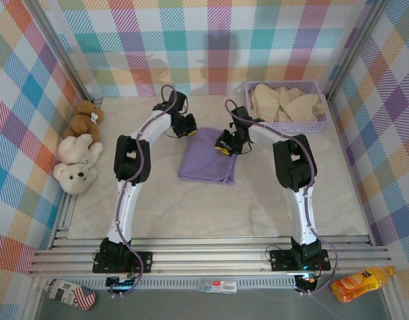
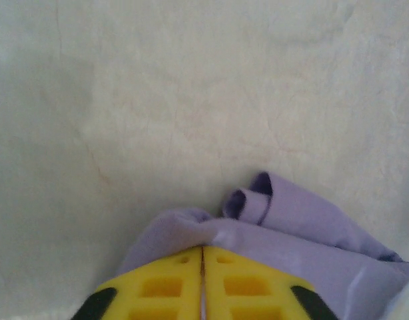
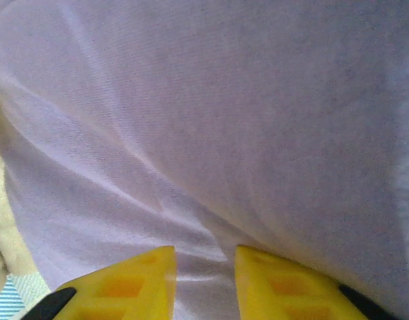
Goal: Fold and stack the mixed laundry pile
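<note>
The lavender shirt [image 1: 204, 160], mid-tabletop, is pinched by the left gripper [image 2: 202, 249], fingers shut, and the right gripper [image 3: 204, 253], fingers parted, is over it (basket [image 1: 289, 126] with cream garment [image 1: 284, 101] at far-right corner; teddy bears [image 1: 76, 152] along left edge).

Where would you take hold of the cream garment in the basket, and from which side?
Pinch a raised fold of the cream garment from straight above: it lies crumpled in the basket, whose walls likely block a sideways approach.
</note>
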Controlling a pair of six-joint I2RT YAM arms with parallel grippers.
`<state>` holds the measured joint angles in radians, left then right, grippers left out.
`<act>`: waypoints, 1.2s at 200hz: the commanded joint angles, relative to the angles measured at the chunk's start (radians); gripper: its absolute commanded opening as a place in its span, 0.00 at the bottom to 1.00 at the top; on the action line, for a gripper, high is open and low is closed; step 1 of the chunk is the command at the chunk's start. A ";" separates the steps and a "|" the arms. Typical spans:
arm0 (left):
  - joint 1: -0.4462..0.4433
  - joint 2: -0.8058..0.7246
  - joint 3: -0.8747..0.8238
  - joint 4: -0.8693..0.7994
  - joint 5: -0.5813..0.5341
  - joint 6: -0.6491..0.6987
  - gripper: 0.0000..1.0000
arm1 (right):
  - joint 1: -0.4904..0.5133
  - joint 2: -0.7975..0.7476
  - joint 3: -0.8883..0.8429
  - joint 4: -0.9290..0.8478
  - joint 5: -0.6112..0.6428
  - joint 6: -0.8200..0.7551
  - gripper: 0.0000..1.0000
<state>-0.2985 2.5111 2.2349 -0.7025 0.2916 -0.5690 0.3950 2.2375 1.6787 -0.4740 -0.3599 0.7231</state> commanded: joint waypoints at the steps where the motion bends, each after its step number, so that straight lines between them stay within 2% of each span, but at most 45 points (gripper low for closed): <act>1: 0.012 0.016 0.097 -0.199 -0.079 0.085 0.42 | 0.011 -0.011 0.009 -0.065 -0.002 -0.076 0.44; 10: 0.009 -0.023 0.087 -0.213 -0.091 0.105 0.61 | 0.017 -0.038 0.012 -0.101 0.010 -0.127 0.51; 22: 0.000 -0.093 0.044 -0.225 -0.112 0.129 0.76 | 0.027 -0.077 0.007 -0.159 0.046 -0.183 0.60; 41: -0.031 -0.228 -0.114 -0.189 -0.104 0.137 0.86 | 0.028 -0.163 -0.051 -0.182 0.070 -0.211 0.71; 58: -0.084 -0.340 -0.253 -0.137 -0.106 0.121 0.87 | 0.027 -0.255 -0.111 -0.191 0.118 -0.211 0.79; 76: -0.161 -0.391 -0.329 -0.121 -0.155 0.101 0.88 | 0.020 -0.341 -0.159 -0.222 0.230 -0.203 1.00; 100: -0.270 -0.360 -0.309 -0.156 -0.277 0.095 0.88 | -0.028 -0.417 -0.177 -0.286 0.361 -0.189 0.99; 120: -0.334 -0.261 -0.212 -0.244 -0.392 0.089 0.87 | -0.095 -0.463 -0.188 -0.306 0.380 -0.195 0.99; 138: -0.365 -0.156 -0.122 -0.327 -0.494 0.074 0.87 | -0.147 -0.500 -0.198 -0.309 0.388 -0.199 0.99; 161: -0.370 -0.054 -0.093 -0.375 -0.549 0.051 0.89 | -0.191 -0.545 -0.210 -0.298 0.404 -0.197 0.99; 181: -0.337 -0.012 -0.120 -0.409 -0.556 0.049 0.90 | -0.225 -0.549 -0.187 -0.310 0.412 -0.194 0.99; 200: -0.280 -0.063 -0.234 -0.369 -0.551 0.088 0.93 | -0.252 -0.536 -0.155 -0.318 0.414 -0.183 0.99; 218: -0.197 -0.145 -0.351 -0.309 -0.552 0.157 0.94 | -0.265 -0.515 -0.128 -0.317 0.447 -0.173 0.99; 240: -0.074 -0.201 -0.408 -0.285 -0.528 0.267 0.94 | -0.289 -0.476 -0.082 -0.314 0.472 -0.144 0.99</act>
<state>-0.5323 2.3150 1.9224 -0.9241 -0.1825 -0.4355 0.1318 1.7214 1.5288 -0.7807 0.0692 0.5430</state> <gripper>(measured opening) 0.941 0.990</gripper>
